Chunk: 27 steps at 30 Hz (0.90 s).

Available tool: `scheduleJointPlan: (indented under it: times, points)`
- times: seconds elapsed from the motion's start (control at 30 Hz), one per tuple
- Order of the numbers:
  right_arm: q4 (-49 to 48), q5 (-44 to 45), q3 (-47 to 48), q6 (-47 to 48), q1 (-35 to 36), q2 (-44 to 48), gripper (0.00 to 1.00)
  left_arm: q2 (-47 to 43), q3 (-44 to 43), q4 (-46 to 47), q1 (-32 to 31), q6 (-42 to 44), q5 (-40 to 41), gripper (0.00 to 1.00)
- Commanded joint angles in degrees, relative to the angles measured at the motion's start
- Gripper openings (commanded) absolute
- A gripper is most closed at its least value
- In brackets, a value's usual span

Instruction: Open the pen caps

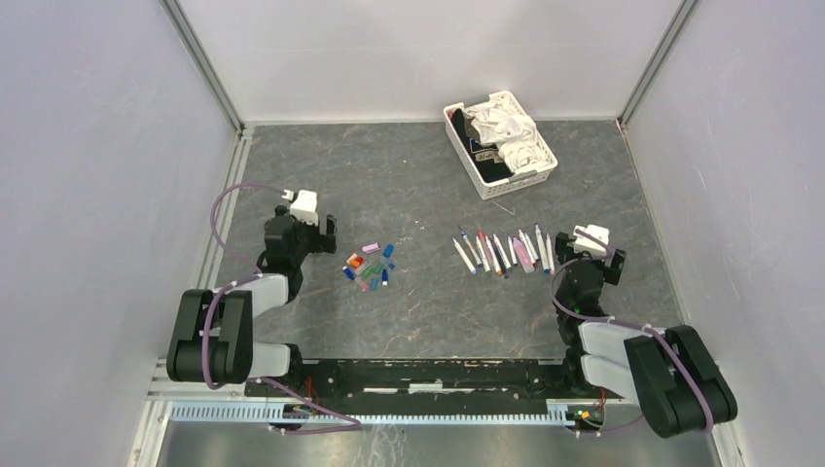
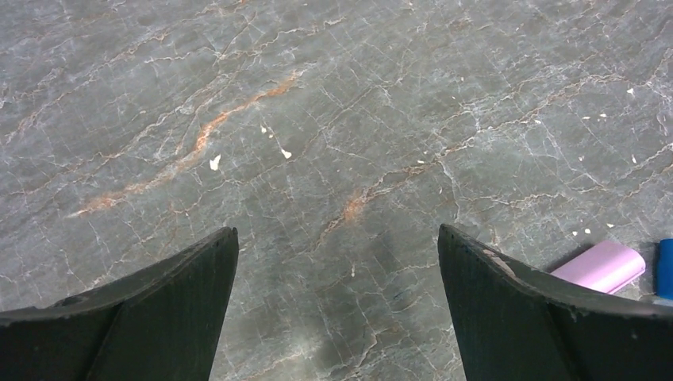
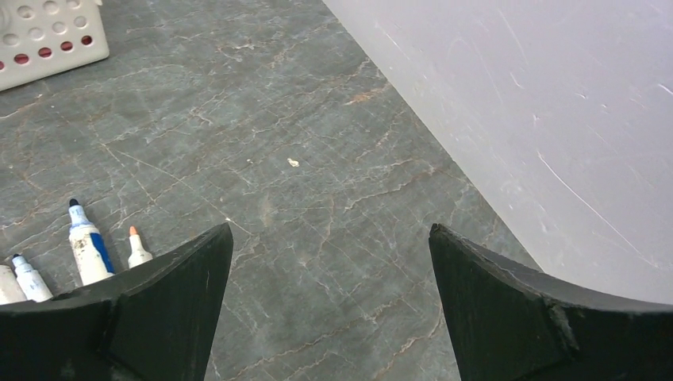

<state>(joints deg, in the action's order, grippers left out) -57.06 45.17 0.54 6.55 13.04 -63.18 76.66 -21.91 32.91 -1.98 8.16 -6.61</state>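
Several small coloured pen caps [image 1: 370,266] lie in a loose heap left of centre. A row of several pens [image 1: 504,251] with white barrels lies right of centre, tips bare. My left gripper [image 1: 313,232] is open and empty, just left of the caps. A pink cap [image 2: 601,266] and a blue cap [image 2: 665,268] show at the right edge of the left wrist view. My right gripper [image 1: 600,255] is open and empty, just right of the pens. Uncapped pens [image 3: 87,246] show at the left of the right wrist view.
A white basket [image 1: 500,144] with white cloth stands at the back, right of centre; its corner shows in the right wrist view [image 3: 48,36]. Pale walls enclose the table on three sides; the right wall [image 3: 540,119] is close to my right gripper.
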Motion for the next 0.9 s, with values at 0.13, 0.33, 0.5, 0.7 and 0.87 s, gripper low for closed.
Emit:
scheduleJointPlan:
  times: [0.13, 0.33, 0.5, 0.7, 0.87]
  points:
    - [-11.5, -4.5, -3.0, 3.0, -0.8, -7.2, 0.98, 1.7, 6.8, 22.5, 0.3, -4.2, 1.4, 1.00]
    - [-21.6, -9.6, -5.6, 4.4, -0.8, -11.5, 0.98, 13.5, 19.1, 58.5, 0.1, -5.6, 1.6, 1.00]
    - [-20.5, -14.3, -4.8, 4.4, -2.3, -12.4, 0.98, 11.3, 10.7, 39.1, 0.2, -6.2, 4.2, 1.00]
    - [-22.5, -24.6, -5.7, 2.4, -7.2, -14.4, 0.98, 11.2, 8.2, 34.8, 0.6, -7.2, 4.9, 1.00]
    - [-22.8, -24.4, -5.9, 2.4, -7.2, -14.3, 0.98, 11.0, 8.7, 35.5, 0.6, -7.3, 5.3, 1.00]
